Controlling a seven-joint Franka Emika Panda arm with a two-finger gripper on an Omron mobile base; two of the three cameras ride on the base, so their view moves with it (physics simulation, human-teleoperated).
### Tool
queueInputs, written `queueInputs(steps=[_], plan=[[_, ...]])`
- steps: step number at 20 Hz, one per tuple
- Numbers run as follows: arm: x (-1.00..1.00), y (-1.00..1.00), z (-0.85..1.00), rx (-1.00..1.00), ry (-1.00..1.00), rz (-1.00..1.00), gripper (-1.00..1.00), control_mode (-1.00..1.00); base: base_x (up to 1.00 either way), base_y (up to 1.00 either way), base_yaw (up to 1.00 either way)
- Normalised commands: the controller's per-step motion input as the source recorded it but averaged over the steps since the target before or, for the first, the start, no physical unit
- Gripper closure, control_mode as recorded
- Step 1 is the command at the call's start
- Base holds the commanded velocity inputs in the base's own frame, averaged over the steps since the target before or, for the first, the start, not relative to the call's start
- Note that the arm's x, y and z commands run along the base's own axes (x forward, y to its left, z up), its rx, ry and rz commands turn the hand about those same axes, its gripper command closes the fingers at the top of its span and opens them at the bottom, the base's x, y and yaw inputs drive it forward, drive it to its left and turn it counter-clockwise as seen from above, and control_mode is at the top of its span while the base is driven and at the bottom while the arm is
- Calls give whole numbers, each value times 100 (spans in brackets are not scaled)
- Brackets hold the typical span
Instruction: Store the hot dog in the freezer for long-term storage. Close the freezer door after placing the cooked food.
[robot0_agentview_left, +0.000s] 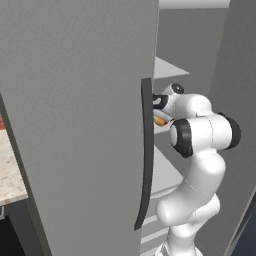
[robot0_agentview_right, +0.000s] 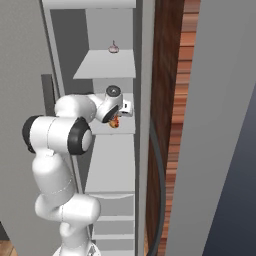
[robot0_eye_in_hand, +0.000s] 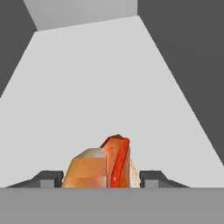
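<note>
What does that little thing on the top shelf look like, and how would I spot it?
Look inside the open freezer, at the highest white shelf. Near its back sits a tiny pale rounded item with a dark top, alone there, unlike the orange hot dog lower down.

A kitchen; tall grey refrigerator with white shelves; speckled stone counter beside it

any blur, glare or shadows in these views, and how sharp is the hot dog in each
Hand view: flat even light, no glare, hot dog large and sharp between the gripper tips, white shelf plain with no cast shadow. Left base view: soft and grainy, hot dog a small orange smear behind the dark handle. Right base view: hot dog tiny and blurry, freezer evenly grey.
</note>
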Motion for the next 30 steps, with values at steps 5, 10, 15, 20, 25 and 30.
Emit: queueInputs(steps=[5,10,15,20,25,30], plan=[[25,5,-22,0,0,0,100,-100,0,0,0],[23,2,-35,-1,0,0,100,-100,0,0,0],[23,1,-19,0,0,0,100,-100,0,0,0],[18,0,-14,0,-1,0,100,-100,0,0,0],[3,7,-9,0,-1,0,-100,-100,0,0,0],[0,1,0,0,-6,0,-100,-100,0,0,0]])
